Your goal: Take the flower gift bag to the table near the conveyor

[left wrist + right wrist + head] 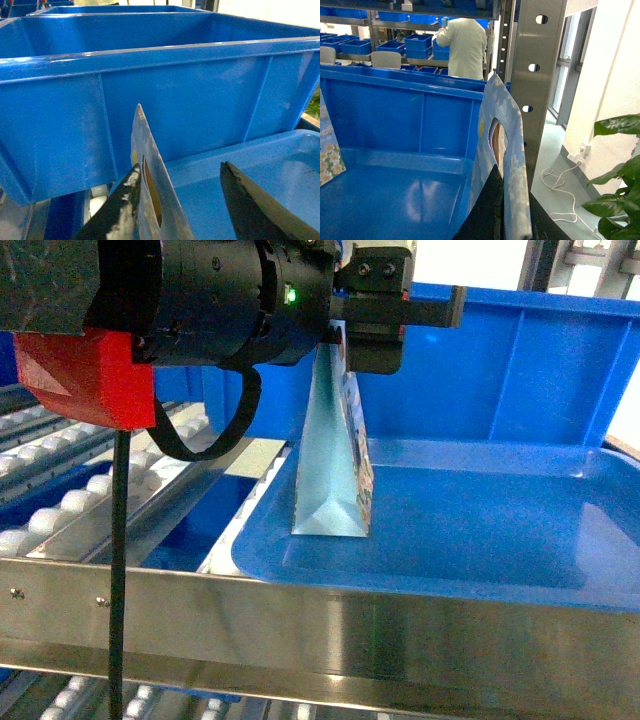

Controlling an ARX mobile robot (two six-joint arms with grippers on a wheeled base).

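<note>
A flower gift bag [330, 460] stands upright at the left end of a blue tray [480, 530], side-on, with a pale-blue side and a daisy print on its right face. My left gripper [345, 355] is at its top and open; in the left wrist view the bag's top edge [150, 165] lies against the left finger [125, 200], well apart from the right one. My right gripper [512, 179], out of the head view, is shut on the top of a second flower gift bag [512, 130]. The conveyor [80, 490] lies left. The table is out of view.
A tall blue crate [540, 360] stands right behind the tray. The conveyor's steel rail [300, 620] crosses in front. A black cable [118, 570] hangs at left. The right wrist view shows a steel post [540, 75], a person [465, 45] at shelves, and a plant [620, 165].
</note>
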